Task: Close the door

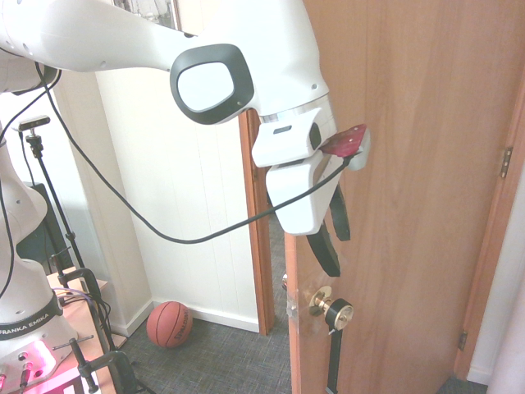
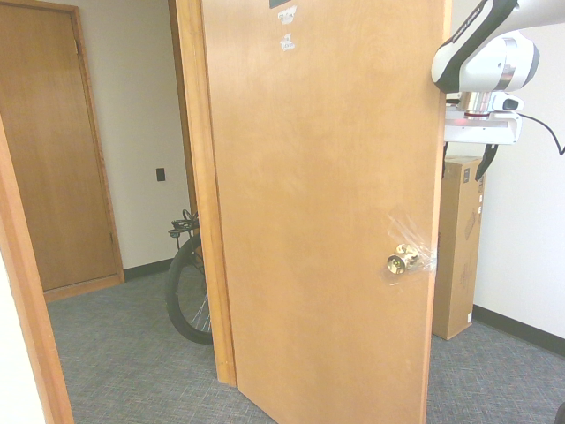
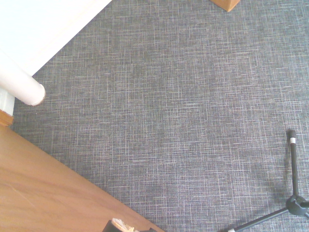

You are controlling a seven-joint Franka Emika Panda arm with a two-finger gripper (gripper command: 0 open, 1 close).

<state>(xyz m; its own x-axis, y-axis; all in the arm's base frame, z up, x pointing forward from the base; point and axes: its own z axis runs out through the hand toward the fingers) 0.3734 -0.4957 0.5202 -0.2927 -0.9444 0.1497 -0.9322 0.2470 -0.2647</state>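
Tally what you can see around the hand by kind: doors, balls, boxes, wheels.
Doors: 2, the open door and a shut one down the hall
Balls: 1, basketball
Boxes: 1, tall carton
Wheels: 1, bike wheel
Total: 5

"FRANKA EMIKA" is printed in white on a dark band around the arm's base point(image 1: 29, 322). Small white labels are stuck near the top of the door point(image 2: 287, 26); their print cannot be read.
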